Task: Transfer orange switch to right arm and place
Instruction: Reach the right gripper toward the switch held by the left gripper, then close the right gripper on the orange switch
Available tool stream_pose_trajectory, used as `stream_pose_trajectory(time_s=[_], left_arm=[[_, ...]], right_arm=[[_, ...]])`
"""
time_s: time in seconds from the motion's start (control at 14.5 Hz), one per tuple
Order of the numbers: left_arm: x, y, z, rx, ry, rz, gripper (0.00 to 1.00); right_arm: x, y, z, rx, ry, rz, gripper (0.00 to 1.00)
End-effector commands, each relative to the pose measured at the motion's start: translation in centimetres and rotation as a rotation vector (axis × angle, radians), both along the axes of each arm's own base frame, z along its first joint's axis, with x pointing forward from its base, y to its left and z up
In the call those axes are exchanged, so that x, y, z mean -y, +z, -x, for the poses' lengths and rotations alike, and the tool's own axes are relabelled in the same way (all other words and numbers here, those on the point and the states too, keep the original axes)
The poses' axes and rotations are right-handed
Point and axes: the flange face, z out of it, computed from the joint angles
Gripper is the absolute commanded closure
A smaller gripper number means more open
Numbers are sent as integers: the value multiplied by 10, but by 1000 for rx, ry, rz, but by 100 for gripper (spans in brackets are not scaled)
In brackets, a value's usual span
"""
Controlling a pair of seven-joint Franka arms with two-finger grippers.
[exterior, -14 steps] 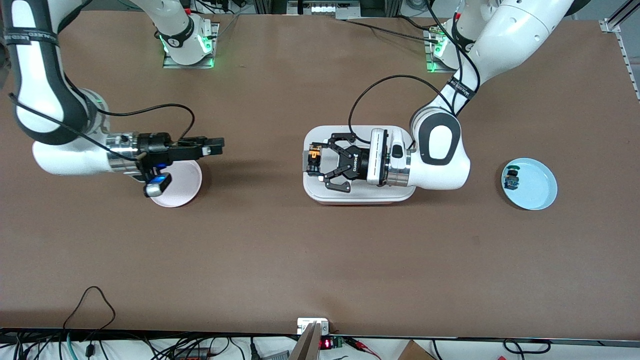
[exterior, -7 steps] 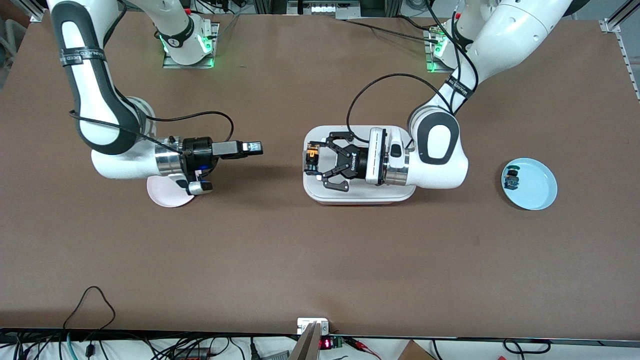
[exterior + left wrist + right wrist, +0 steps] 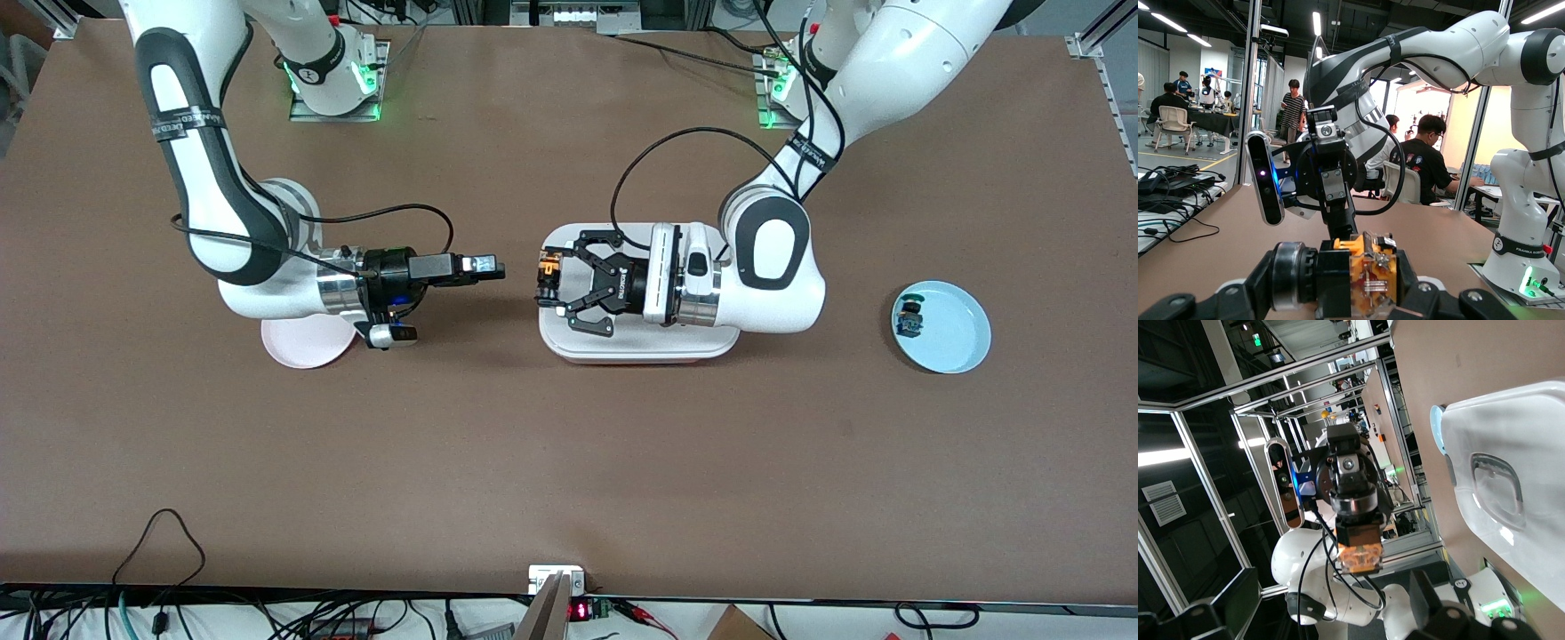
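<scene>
My left gripper [image 3: 549, 280] is shut on the orange switch [image 3: 548, 269], a small black body with an orange block, and holds it sideways in the air over the edge of the white tray [image 3: 640, 348]. In the left wrist view the orange switch [image 3: 1368, 275] fills the space between the jaws of the left gripper [image 3: 1361, 283]. My right gripper [image 3: 495, 266] is open and level with the switch, a short gap from it, its tips pointing at it. In the right wrist view the orange switch [image 3: 1361, 557] hangs ahead of the right gripper [image 3: 1321, 613], whose wide-set fingers hold nothing.
A pink plate [image 3: 298, 345] lies under the right arm's wrist. A light blue plate [image 3: 956, 333] toward the left arm's end of the table carries a small blue-green switch [image 3: 909, 316]. Cables trail along the table's front edge [image 3: 160, 533].
The right arm has swung from over the pink plate toward the left gripper, closing most of the gap. The left gripper has edged slightly toward it with the switch.
</scene>
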Motion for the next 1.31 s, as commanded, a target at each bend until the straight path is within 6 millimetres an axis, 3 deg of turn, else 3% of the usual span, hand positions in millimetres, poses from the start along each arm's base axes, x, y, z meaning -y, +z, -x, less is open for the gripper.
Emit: stream_pose_trajectory(time_s=[0.0, 0.35, 0.76, 1.24], left_arm=[[3, 5, 1, 29, 21, 23, 100], [4, 6, 1, 27, 21, 22, 100], [3, 4, 1, 30, 20, 20, 100], [0, 5, 0, 31, 21, 20, 100]], right_arm=[[-18, -2, 1, 18, -33, -12, 0], [-47, -14, 11, -29, -48, -36, 0], [-63, -18, 20, -37, -34, -21, 0], [-63, -18, 19, -36, -34, -23, 6]])
